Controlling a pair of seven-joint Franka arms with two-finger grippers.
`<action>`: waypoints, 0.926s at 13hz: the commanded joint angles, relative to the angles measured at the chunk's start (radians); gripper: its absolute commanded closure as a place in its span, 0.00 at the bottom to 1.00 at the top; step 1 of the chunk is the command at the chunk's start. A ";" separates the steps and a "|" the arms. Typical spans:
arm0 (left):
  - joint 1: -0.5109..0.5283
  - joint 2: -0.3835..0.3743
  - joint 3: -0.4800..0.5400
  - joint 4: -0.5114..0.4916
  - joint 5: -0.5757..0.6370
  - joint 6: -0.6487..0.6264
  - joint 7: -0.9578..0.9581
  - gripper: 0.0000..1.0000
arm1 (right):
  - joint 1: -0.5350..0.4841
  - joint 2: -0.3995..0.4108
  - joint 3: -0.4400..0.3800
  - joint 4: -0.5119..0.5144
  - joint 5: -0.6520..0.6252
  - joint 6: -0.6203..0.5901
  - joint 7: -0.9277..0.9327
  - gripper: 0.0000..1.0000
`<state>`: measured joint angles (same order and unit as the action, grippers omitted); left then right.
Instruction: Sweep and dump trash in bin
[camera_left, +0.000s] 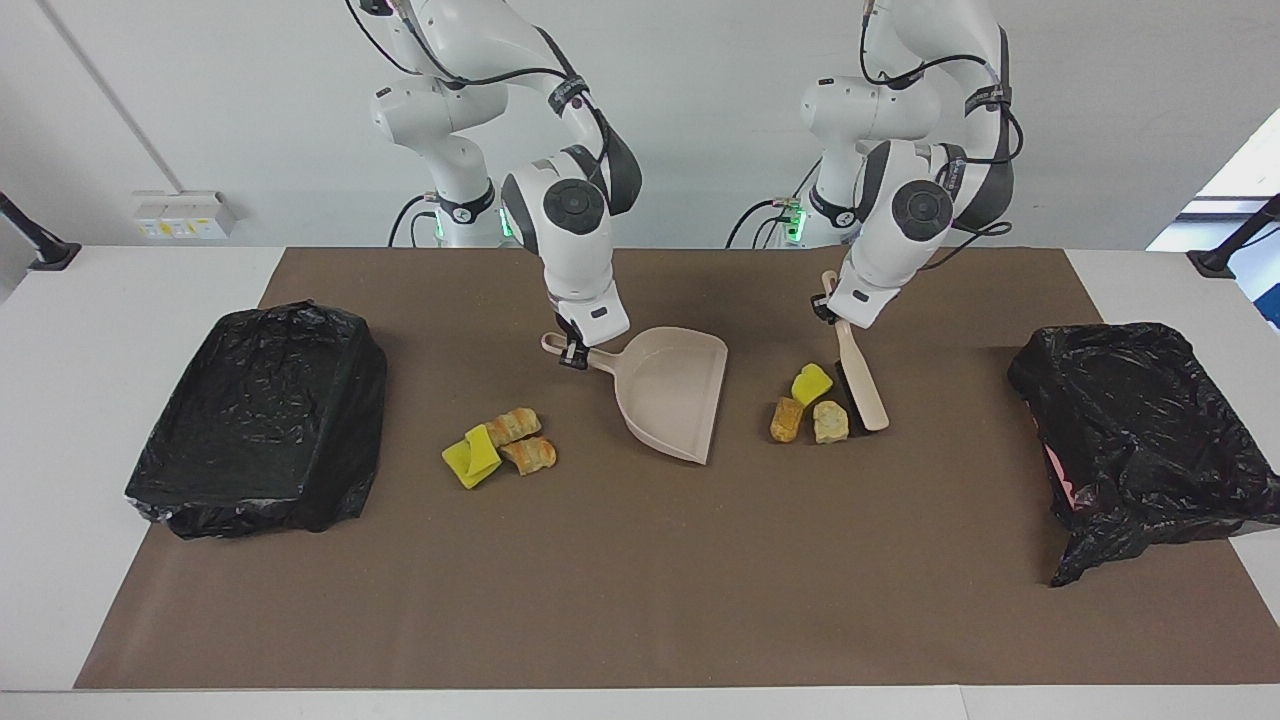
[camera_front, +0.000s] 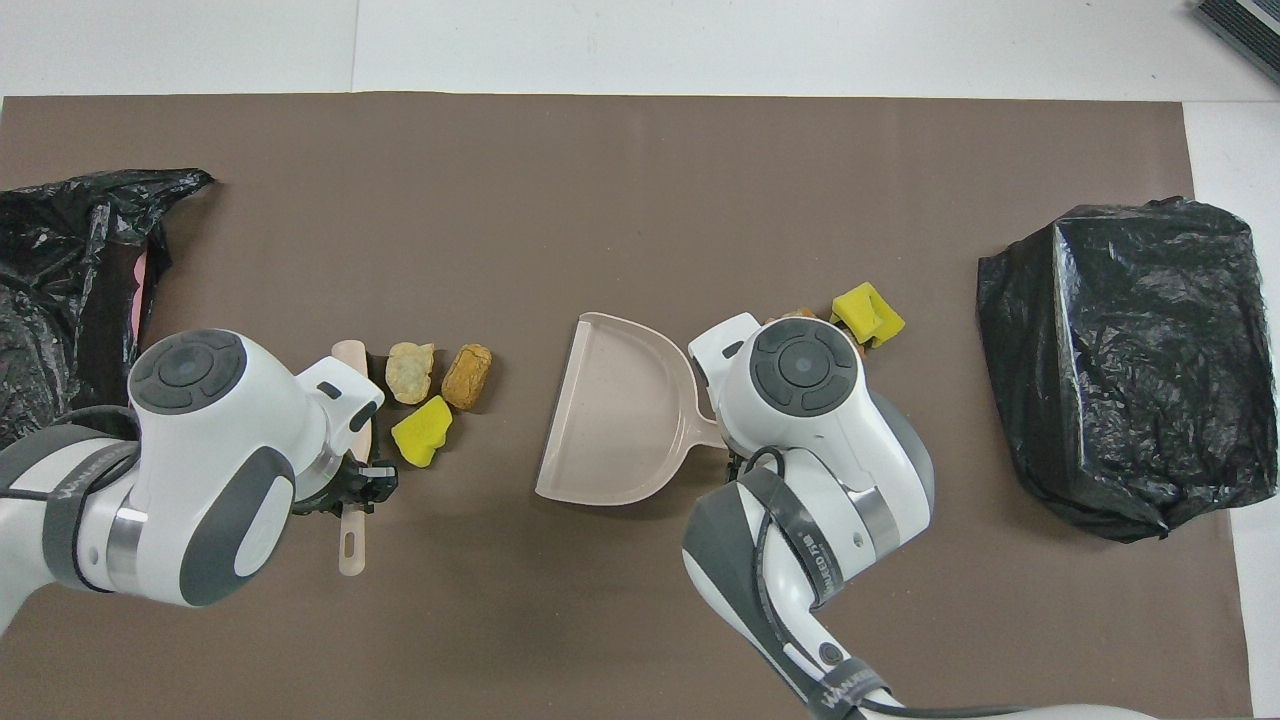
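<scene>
Trash scraps (camera_left: 808, 405), yellow sponge and tan bread chunks, are risking scattering past the beige plastic dustpan (camera_left: 668, 392); left gripper (camera_left: 828, 310) jaws are pinching the beige brush (camera_left: 862, 380), right gripper (camera_left: 572, 355) jaws pinching the dustpan's handle.

Facing view, upper centre: both arms bent downward. Right claw (camera_left: 572, 352), left of centre, closed on a handle; left claw (camera_left: 828, 306), right of centre, likewise closed on a handle.
</scene>
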<state>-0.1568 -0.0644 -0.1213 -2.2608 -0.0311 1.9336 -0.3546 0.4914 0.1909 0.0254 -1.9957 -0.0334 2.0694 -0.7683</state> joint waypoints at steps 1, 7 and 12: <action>0.033 0.021 -0.011 0.006 0.022 0.045 0.110 1.00 | 0.006 -0.004 0.001 -0.012 -0.048 0.001 0.023 1.00; -0.064 0.009 -0.018 -0.008 -0.091 0.039 0.138 1.00 | 0.003 -0.005 0.002 -0.012 -0.048 -0.003 0.057 1.00; -0.300 0.006 -0.023 0.010 -0.237 0.089 0.080 1.00 | 0.001 -0.005 0.002 -0.014 -0.048 0.000 0.060 1.00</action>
<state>-0.3695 -0.0492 -0.1562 -2.2567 -0.2340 1.9887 -0.2399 0.4970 0.1957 0.0248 -1.9974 -0.0567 2.0689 -0.7459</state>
